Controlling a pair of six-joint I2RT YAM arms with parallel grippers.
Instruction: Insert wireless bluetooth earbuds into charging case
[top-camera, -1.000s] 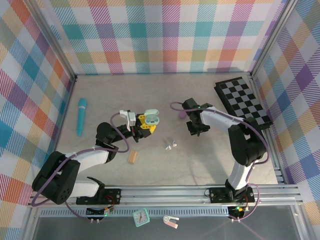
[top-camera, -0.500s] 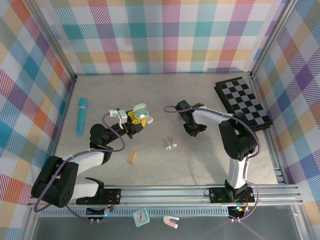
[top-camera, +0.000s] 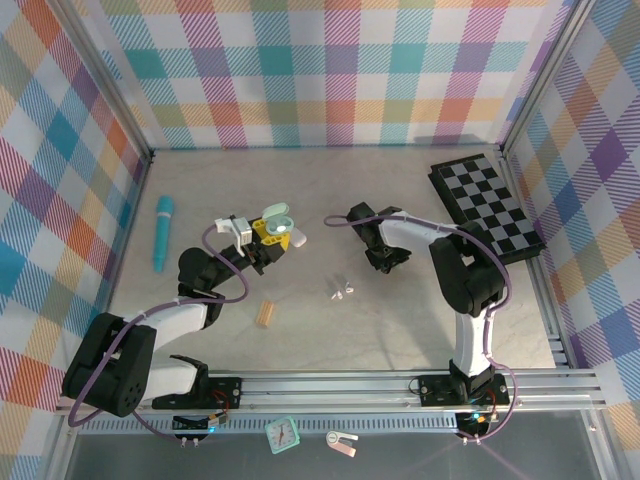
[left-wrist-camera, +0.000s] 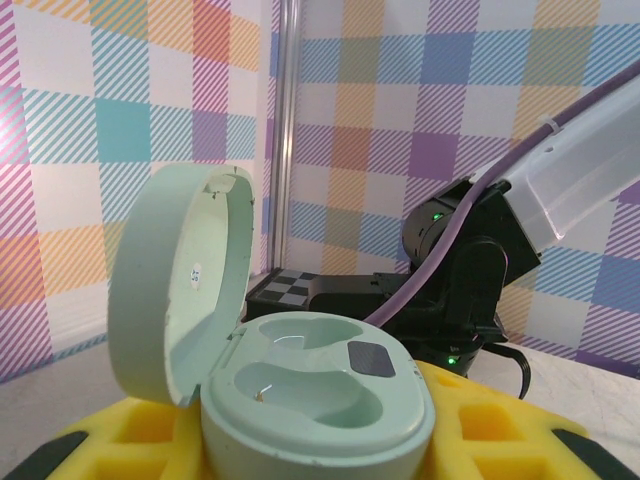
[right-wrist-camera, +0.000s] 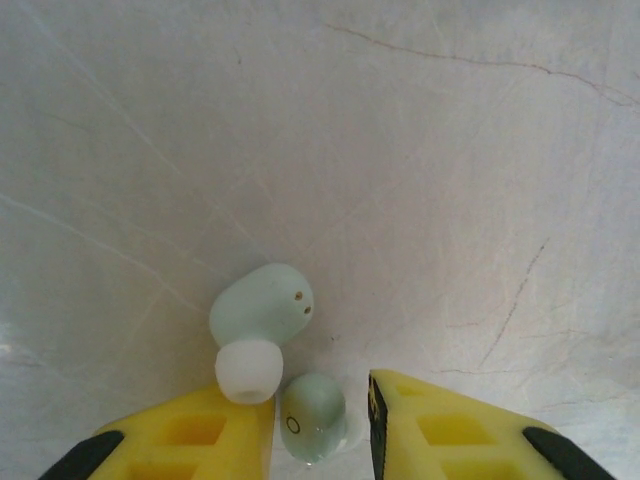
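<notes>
top external view shows the big table (top-camera: 400, 330), flat, pale and smooth like stone, with thin crack lines. bright checked cloth (top-camera: 330, 70) walls it in. a black and grey checked board (top-camera: 487, 207) lies by the right wall. a long blue tube (top-camera: 162, 232) lies by the left wall. the middle has lots of bare room.

the left claw (top-camera: 270, 232) squeezes the charging case (left-wrist-camera: 320, 400), a smooth mint pebble. its round lid (left-wrist-camera: 185, 280) stands up open on the left.

a tan ribbed block (top-camera: 265, 314) and two white buds (top-camera: 343, 291) lie nearer the front.

the right claw (right-wrist-camera: 320, 430) is low over the table. its yellow fingers (right-wrist-camera: 190, 440) are a little apart and grip nothing. one pale green earbud (right-wrist-camera: 313, 405) sits in the gap, with a slit of table beside it. the other earbud (right-wrist-camera: 260, 325) lies just above it, long way up and down. its soft white tip points down at the finger on the left of that view.
</notes>
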